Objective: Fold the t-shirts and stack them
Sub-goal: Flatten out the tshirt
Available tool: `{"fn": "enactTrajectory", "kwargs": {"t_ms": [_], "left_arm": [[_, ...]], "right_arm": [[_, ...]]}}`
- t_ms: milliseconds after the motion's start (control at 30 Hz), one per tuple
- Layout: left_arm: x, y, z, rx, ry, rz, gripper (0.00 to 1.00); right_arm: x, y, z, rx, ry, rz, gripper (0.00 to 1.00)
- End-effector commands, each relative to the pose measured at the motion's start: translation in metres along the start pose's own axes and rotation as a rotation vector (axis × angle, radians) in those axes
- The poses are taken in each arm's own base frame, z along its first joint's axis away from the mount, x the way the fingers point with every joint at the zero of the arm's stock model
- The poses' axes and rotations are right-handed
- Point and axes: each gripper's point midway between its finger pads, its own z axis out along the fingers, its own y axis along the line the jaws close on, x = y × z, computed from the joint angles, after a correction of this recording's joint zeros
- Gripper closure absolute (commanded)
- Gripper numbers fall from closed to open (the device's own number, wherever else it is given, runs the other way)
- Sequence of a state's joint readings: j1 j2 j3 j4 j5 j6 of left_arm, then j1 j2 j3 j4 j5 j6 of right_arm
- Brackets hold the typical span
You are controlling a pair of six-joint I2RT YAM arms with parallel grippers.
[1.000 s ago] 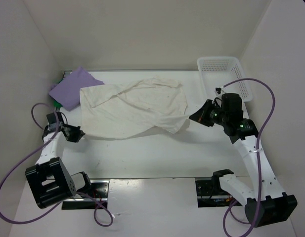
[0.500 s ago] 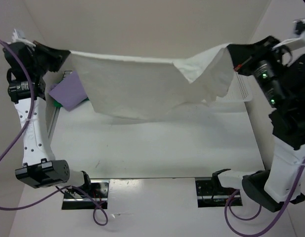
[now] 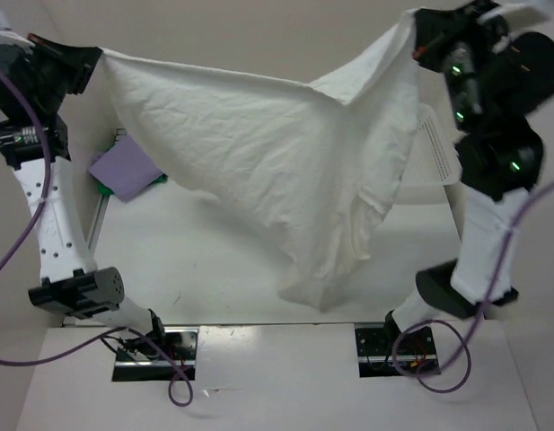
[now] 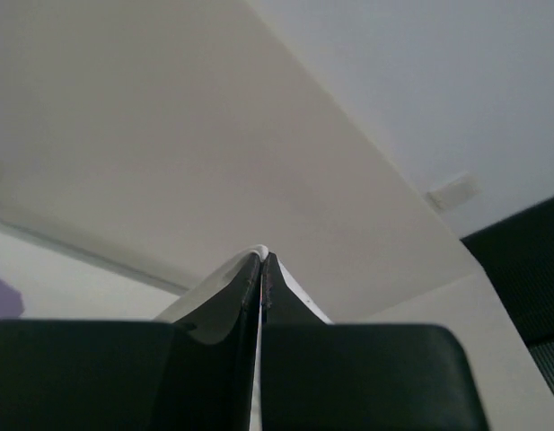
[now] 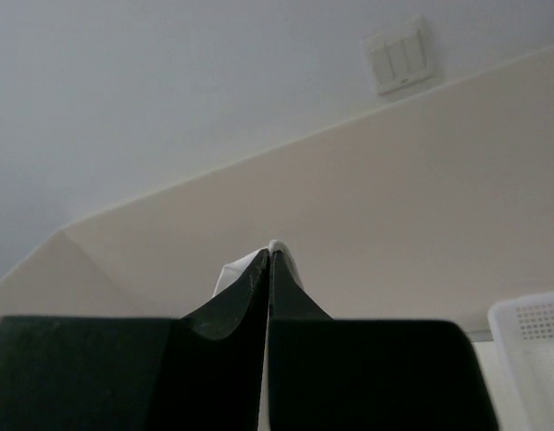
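Spread-out step: the crumpled white fabric t-shirt (image 3: 259, 162) hangs stretched in the air above the worktop (image 3: 196, 265), with the left jaws and right jaws each pinching a top corner. Next move, I reckon: lay it down flat without bunching, clear of the folded light purple t-shirt (image 3: 128, 168).

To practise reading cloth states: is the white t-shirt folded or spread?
Spread out. The white t-shirt hangs stretched between the left jaws and right jaws, shut on its upper corners, its lower part sagging toward the table.
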State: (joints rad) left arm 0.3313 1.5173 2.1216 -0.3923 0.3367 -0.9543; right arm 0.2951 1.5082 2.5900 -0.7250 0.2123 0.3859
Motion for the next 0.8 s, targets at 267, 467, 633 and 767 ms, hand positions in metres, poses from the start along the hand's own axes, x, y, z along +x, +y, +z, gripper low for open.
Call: {"fn": "enactTrajectory", "kwargs": {"t_ms": [267, 467, 633, 767], "left_arm": [[0.087, 0.154, 0.126, -0.268, 0.144, -0.128, 1.00], [-0.002, 0.054, 0.118, -0.052, -0.053, -0.111, 1.00], [-0.055, 0.034, 0.087, 0.023, -0.155, -0.093, 1.00], [-0.042, 0.043, 0.077, -0.002, -0.115, -0.075, 1.00]], "right_arm": [[0.154, -0.073, 0.174, 0.014, 0.167, 0.078, 1.00], [0.054, -0.034, 0.148, -0.133, -0.054, 0.147, 1.00], [0.004, -0.001, 0.109, -0.218, -0.124, 0.151, 1.00], [0.043, -0.019, 0.108, -0.151, 0.017, 0.111, 1.00]]}}
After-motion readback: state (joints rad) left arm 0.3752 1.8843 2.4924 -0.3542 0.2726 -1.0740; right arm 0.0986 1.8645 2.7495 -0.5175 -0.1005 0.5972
